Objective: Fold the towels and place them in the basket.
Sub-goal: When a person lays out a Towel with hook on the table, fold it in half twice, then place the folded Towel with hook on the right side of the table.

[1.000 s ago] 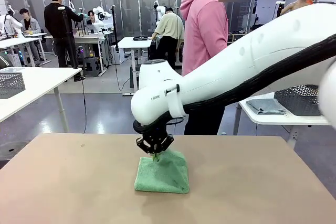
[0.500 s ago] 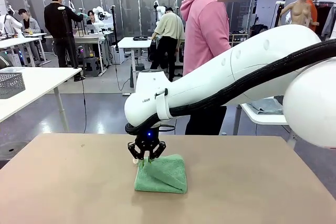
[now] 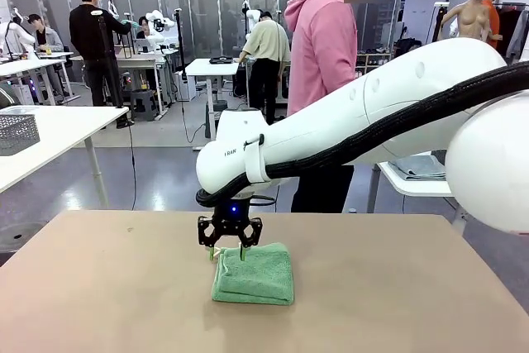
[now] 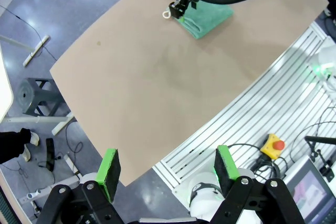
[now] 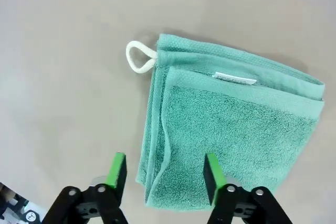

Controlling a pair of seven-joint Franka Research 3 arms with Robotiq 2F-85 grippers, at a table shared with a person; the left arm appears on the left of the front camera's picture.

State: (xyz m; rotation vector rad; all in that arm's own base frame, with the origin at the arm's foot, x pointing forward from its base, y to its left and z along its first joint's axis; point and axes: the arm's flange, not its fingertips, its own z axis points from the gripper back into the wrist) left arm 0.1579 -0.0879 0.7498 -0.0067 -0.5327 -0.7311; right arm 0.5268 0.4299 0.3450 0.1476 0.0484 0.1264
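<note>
Now right fingers (image 5: 116, 169) spread, just let go green towel (image 5: 231, 124); lies folded on bench (image 5: 63, 51). Left fingers (image 4: 109, 166) spread too. I judge fold done.

Bright, even light with faint soft shadows; the floor (image 3: 157, 179) gleams, and wrist views bend at their edges.

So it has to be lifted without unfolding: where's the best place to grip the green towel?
Probably the layered edge running from the white loop of the green towel, from straight above, jaws pinching every layer: it lies flat on the table, and there the folds stack thickest.
</note>
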